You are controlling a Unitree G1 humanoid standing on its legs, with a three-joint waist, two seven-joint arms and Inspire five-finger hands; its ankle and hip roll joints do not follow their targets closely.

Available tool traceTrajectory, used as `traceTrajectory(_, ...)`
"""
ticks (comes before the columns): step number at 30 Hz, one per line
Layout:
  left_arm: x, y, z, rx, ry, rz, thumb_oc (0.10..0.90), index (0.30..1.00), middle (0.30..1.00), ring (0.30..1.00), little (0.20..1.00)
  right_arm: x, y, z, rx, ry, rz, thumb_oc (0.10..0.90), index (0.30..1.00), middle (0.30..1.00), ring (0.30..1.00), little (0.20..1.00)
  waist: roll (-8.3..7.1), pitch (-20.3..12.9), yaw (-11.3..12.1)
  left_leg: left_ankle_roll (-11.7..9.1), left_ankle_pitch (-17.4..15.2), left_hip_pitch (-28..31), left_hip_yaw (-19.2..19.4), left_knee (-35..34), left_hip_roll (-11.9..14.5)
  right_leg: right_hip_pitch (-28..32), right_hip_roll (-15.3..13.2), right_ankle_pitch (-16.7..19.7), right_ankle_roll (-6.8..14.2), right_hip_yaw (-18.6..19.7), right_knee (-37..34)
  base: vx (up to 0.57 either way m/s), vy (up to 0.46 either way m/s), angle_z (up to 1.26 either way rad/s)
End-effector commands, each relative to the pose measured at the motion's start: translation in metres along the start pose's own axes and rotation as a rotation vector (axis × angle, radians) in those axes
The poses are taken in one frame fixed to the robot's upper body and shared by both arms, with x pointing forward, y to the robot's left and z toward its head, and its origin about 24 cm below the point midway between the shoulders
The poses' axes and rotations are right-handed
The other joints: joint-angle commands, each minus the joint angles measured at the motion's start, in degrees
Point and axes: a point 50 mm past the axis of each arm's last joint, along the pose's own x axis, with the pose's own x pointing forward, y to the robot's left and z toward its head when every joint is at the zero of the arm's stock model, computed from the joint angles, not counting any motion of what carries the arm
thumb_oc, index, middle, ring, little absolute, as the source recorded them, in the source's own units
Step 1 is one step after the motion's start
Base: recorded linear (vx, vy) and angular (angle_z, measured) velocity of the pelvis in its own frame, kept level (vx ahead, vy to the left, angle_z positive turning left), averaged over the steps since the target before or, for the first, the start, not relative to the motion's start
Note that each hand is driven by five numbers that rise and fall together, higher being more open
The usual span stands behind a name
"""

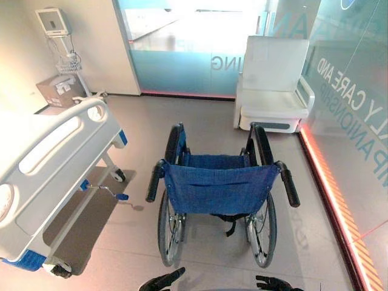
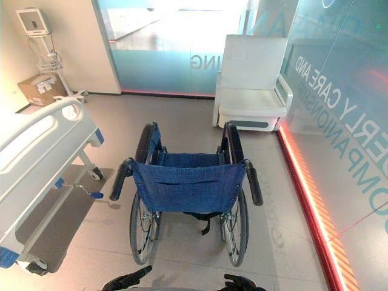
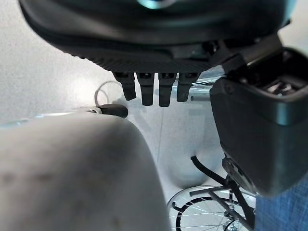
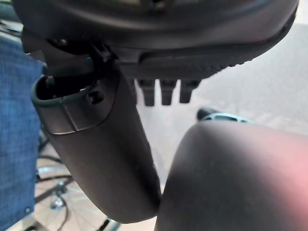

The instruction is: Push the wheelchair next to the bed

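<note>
Bed (image 1: pixel 48 176) left of wheelchair (image 1: pixel 219 185); armchair (image 1: pixel 274 85) behind.

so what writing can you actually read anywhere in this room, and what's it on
"ERLY CARE AND" over "OMPANIONSH": large pale letters on the glass wall at the right, cut off at the view's edge.
"ING": end of a word on the frosted glass door at the back; the rest is washed out.
Cardboard box by the far left wall: dark print, too small to read.
Monitor on its stand: nothing legible.
</note>
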Motion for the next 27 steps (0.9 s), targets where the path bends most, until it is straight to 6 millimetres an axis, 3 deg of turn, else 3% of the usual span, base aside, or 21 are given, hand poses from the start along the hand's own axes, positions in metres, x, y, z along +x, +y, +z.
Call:
traceTrajectory(1, 0.004, -0.005, 0.033, 0.012, -0.120, -0.027, 0.800, 0.900, 0.900, 0.900, 0.900, 0.001, -0.006, 0.019, -0.057, -0.053, -0.039, 0.800, 0.900, 0.900, 0.900, 0.900, -2.25, 1.74, -0.11, 0.49, -8.07, 4.00, 3.84, 1.16, -3.85, -0.50, -0.96, 3.49, 1.03, 1.50, -1.69, 0.00, 0.000, 0.00)
traceTrajectory(12, 0.003, 0.012, 0.022, -0.085, -0.029, 0.166, 0.800, 0.900, 0.900, 0.900, 0.900, 0.000, -0.016, 0.009, 0.063, 0.001, -0.122, 0.800, 0.900, 0.900, 0.900, 0.900, -2.33, 1.66, -0.06, 0.47, -7.99, 4.43, 3.78, 0.75, -3.88, -0.10, -0.70, 3.36, 1.02, 1.21, -1.85, 0.01, -0.007, 0.01)
traceTrajectory(16, -0.002, 0.035, 0.010, -0.134, 0.050, 0.242, 0.800, 0.900, 0.900, 0.900, 0.900, -0.007, -0.039, -0.004, 0.081, 0.082, -0.209, 0.800, 0.900, 0.900, 0.900, 0.900, -2.66, 1.73, 0.25, 0.25, -7.85, 4.53, 3.82, 0.64, -3.80, 0.17, -0.71, 3.54, 1.20, 0.61, -2.10, 0.00, 0.000, 0.00)
traceTrajectory(19, -0.011, 0.061, 0.004, -0.145, 0.091, 0.315, 0.800, 0.900, 0.900, 0.900, 0.900, -0.019, -0.071, -0.014, 0.091, 0.141, -0.292, 0.800, 0.900, 0.900, 0.900, 0.900, -2.87, 2.00, 0.50, 0.08, -7.71, 4.55, 3.88, 0.59, -3.67, 0.27, -0.70, 3.70, 1.36, 0.20, -2.19, 0.01, -0.034, 0.02)
traceTrajectory(20, -0.019, 0.082, 0.001, -0.140, 0.122, 0.373, 0.800, 0.900, 0.900, 0.900, 0.900, -0.035, -0.104, -0.020, 0.090, 0.184, -0.355, 0.800, 0.900, 0.900, 0.900, 0.900, -2.95, 2.12, 0.63, -0.01, -7.59, 4.49, 3.99, 0.59, -3.57, 0.26, -0.74, 3.79, 1.50, 0.04, -2.21, 0.00, -0.023, 0.05)
traceTrajectory(21, -0.022, 0.088, 0.000, -0.135, 0.138, 0.395, 0.800, 0.900, 0.900, 0.900, 0.900, -0.041, -0.115, -0.021, 0.087, 0.197, -0.377, 0.800, 0.900, 0.900, 0.900, 0.900, -2.96, 2.15, 0.69, -0.03, -7.56, 4.47, 3.99, 0.59, -3.54, 0.28, -0.73, 3.81, 1.54, 0.00, -2.26, 0.00, -0.021, 0.04)
traceTrajectory(23, -0.041, 0.129, -0.004, -0.083, 0.203, 0.510, 0.800, 0.900, 0.900, 0.900, 0.900, -0.072, -0.164, -0.025, 0.075, 0.240, -0.491, 0.800, 0.900, 0.900, 0.900, 0.900, -2.94, 2.17, 0.80, -0.14, -7.45, 4.32, 4.10, 0.59, -3.45, 0.19, -0.80, 3.98, 1.72, -0.23, -2.32, 0.00, -0.006, 0.06)
traceTrajectory(25, -0.053, 0.149, -0.002, -0.047, 0.231, 0.565, 0.800, 0.900, 0.900, 0.900, 0.900, -0.089, -0.186, -0.024, 0.071, 0.254, -0.546, 0.800, 0.900, 0.900, 0.900, 0.900, -2.89, 2.10, 0.79, -0.18, -7.44, 4.24, 4.15, 0.59, -3.43, 0.18, -0.81, 4.03, 1.79, -0.25, -2.44, 0.00, 0.001, 0.03)
traceTrajectory(26, -0.079, 0.187, 0.006, 0.025, 0.278, 0.681, 0.800, 0.900, 0.900, 0.900, 0.900, -0.121, -0.221, -0.016, 0.089, 0.252, -0.672, 0.800, 0.900, 0.900, 0.900, 0.900, -2.80, 1.98, 0.67, -0.27, -7.38, 4.17, 4.35, 0.59, -3.38, 0.07, -0.82, 4.14, 1.94, -0.12, -2.54, 0.00, 0.000, 0.00)
traceTrajectory(27, -0.084, 0.194, 0.009, 0.034, 0.279, 0.698, 0.800, 0.900, 0.900, 0.900, 0.900, -0.127, -0.227, -0.014, 0.094, 0.247, -0.692, 0.800, 0.900, 0.900, 0.900, 0.900, -2.77, 1.90, 0.63, -0.30, -7.37, 4.11, 4.39, 0.59, -3.37, 0.01, -0.83, 4.16, 1.98, -0.09, -2.55, 0.00, 0.038, -0.02)
